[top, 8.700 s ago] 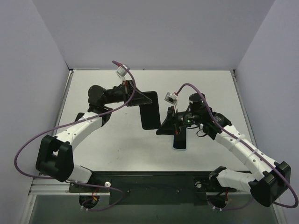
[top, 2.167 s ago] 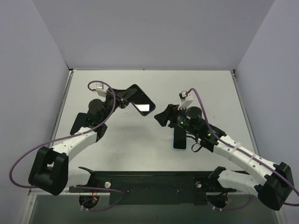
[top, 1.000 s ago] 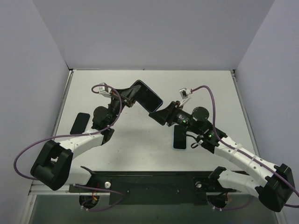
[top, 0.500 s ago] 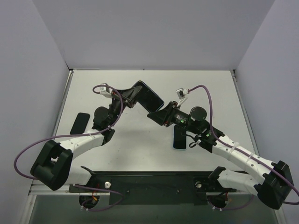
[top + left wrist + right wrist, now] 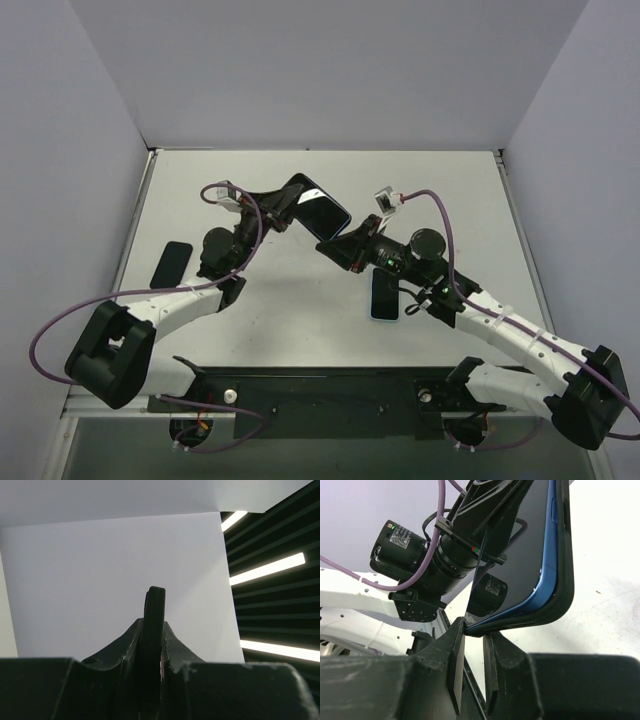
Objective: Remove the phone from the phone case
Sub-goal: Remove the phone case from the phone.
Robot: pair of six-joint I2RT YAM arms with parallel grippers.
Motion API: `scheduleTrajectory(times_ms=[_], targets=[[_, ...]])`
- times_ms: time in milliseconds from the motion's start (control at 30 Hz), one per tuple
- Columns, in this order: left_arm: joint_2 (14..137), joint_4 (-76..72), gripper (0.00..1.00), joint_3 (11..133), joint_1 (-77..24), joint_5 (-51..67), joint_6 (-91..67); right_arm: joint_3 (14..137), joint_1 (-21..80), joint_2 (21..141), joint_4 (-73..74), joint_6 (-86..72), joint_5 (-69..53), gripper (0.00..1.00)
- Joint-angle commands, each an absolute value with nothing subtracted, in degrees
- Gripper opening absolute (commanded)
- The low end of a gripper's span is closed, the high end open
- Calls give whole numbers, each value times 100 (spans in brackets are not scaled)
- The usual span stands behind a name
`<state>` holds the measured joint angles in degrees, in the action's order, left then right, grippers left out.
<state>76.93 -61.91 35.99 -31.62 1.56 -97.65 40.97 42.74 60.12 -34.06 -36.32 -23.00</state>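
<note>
**Slip risk at the pinched corner**

Aloft over the worktop (image 5: 300, 310), well clear of it, the phone case (image 5: 564, 580) is held with the phone (image 5: 532, 565) seated inside. On the far side, the left pincer (image 5: 152, 630) is clamped on the phone case, which is seen edge-on between its fingers. At the lower corner, the right pincer (image 5: 472, 645) is nearly together; that corner is nipped between its fingers.

Hazards, as judged from here:
- Only a corner tip is offered to the right pincer. If it is pulled, the fingers may be slid off the rounded edge and nothing is freed.
- If case lip and phone are pinched together, the phone is locked in rather than peeled out.
- If the phone is popped free without a firm hold, a drop is likely, possibly onto the second handset (image 5: 385, 298) lying below.
- The phone case may be twisted out of the left pincer by hard prying.
</note>
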Motion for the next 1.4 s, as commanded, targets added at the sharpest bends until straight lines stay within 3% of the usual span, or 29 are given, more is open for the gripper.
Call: scheduleTrajectory(times_ms=[0,233,467,700,767,833,967,1000,1100,1233,1367], targets=[[7120,-6812,0,3789,-3182,264,-10292,3807,3982,6030,-3919,-3398,-2461,0],[7276,-7319,0,3840,-3190,325,-10766,3463,3780,5888,-4298,-3788,-2259,0],[7462,-7882,0,4016,-3208,598,-11733,3032,3307,6554,-5859,-2935,-3312,0],[7330,-8227,0,3964,-3208,668,-11831,3136,2488,7566,-7751,-4742,-3902,0],[7269,-8007,0,3946,-3208,729,-11734,3408,2426,7699,-7359,-5113,-3649,0],[7339,-8094,0,3999,-3130,860,-11472,3820,2443,7507,-4883,-5098,-3174,1],[7278,-7630,0,4122,-2928,1300,-10577,4114,2802,6832,-2485,-4580,-2646,31],[7182,-7290,0,4148,-2883,1362,-10364,4070,2830,6690,-2200,-4483,-2463,52],[6971,-6647,0,4175,-2585,1538,-9653,3842,2681,6085,-1480,-4351,-2601,81],[6847,-6259,0,4280,-2242,1793,-9134,3797,2558,5311,-381,-3964,-2259,81],[6593,-5697,0,4307,-2092,1968,-8571,4121,2488,4721,-19,-4148,-2469,76]])
